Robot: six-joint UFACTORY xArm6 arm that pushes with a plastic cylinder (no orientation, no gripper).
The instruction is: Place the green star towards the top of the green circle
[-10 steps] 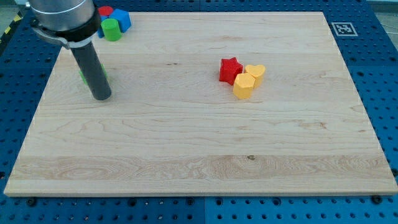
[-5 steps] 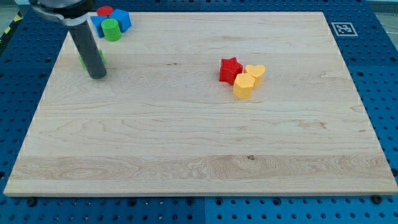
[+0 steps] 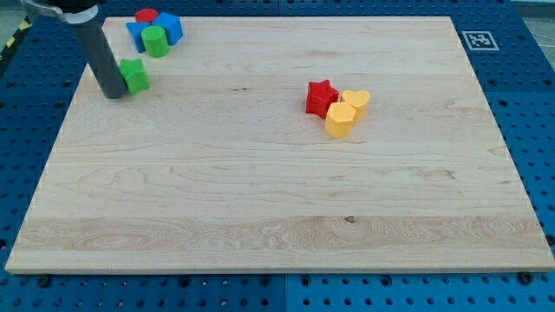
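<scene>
The green star [image 3: 133, 75] lies near the board's top left corner. My tip [image 3: 113, 93] rests on the board at the star's left, touching or nearly touching it. The green circle [image 3: 155, 41] stands above and to the right of the star, a small gap away. It is packed against blue blocks [image 3: 168, 26] and a red block [image 3: 146, 16] at the board's top edge.
A red star [image 3: 321, 97] and two yellow blocks [image 3: 354, 100] [image 3: 339, 120] sit together right of the board's middle. The wooden board [image 3: 277, 217] lies on a blue pegboard. A printed marker [image 3: 477, 40] is at the top right.
My rod has moved left and up the view, from in front of the green star to its left side. The star is now mostly in view.
</scene>
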